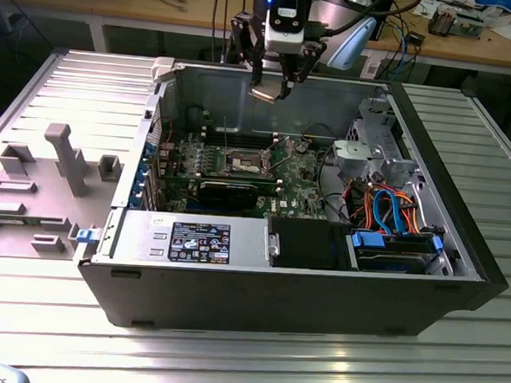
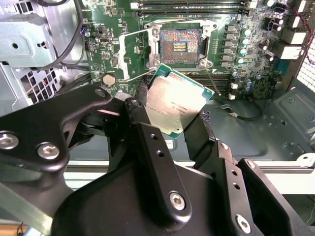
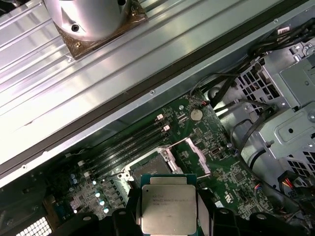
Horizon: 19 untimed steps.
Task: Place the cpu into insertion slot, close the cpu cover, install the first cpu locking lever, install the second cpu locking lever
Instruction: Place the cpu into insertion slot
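Observation:
My gripper (image 1: 272,87) hangs above the open computer case, shut on the cpu (image 1: 268,93), a flat square chip with a silvery top. In both wrist views the chip (image 2: 179,103) (image 3: 167,209) sits between the two black fingers (image 2: 142,123), pinched at its edges. The insertion slot (image 2: 179,43) (image 1: 244,163) lies bare on the green motherboard (image 1: 296,172), well below the chip. The cpu cover (image 2: 134,54) (image 3: 195,153) stands swung open beside the socket.
The case's back wall (image 1: 210,89) is close behind the gripper. A drive cage with blue and orange cables (image 1: 393,219) fills the exterior view's right. A labelled power supply (image 1: 192,240) lies in front. A grey fixture plate with blocks (image 1: 57,171) lies left of the case.

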Each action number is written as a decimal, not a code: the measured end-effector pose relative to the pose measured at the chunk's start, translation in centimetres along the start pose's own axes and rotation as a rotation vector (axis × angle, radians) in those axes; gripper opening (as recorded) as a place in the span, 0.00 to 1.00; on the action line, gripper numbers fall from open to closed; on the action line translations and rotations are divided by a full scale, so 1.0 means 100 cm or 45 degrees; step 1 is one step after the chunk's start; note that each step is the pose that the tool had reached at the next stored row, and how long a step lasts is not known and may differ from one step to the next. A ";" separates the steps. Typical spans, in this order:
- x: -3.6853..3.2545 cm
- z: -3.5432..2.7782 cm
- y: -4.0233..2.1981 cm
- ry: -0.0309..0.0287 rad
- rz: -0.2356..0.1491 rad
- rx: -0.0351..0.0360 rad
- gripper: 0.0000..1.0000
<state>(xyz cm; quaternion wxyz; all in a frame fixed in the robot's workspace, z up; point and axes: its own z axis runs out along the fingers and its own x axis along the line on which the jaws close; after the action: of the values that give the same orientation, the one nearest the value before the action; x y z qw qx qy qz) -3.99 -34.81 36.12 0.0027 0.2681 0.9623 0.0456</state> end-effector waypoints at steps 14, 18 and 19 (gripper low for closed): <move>0.0006 0.0012 -0.0005 -0.0241 0.269 -0.0052 0.54; 0.0006 0.0012 -0.0005 -0.0280 0.314 -0.0061 0.54; 0.0006 0.0012 -0.0005 -0.0282 0.316 -0.0061 0.54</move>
<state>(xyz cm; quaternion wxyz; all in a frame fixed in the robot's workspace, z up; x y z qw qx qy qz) -4.06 -34.81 35.99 0.0083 0.3858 0.9214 0.0449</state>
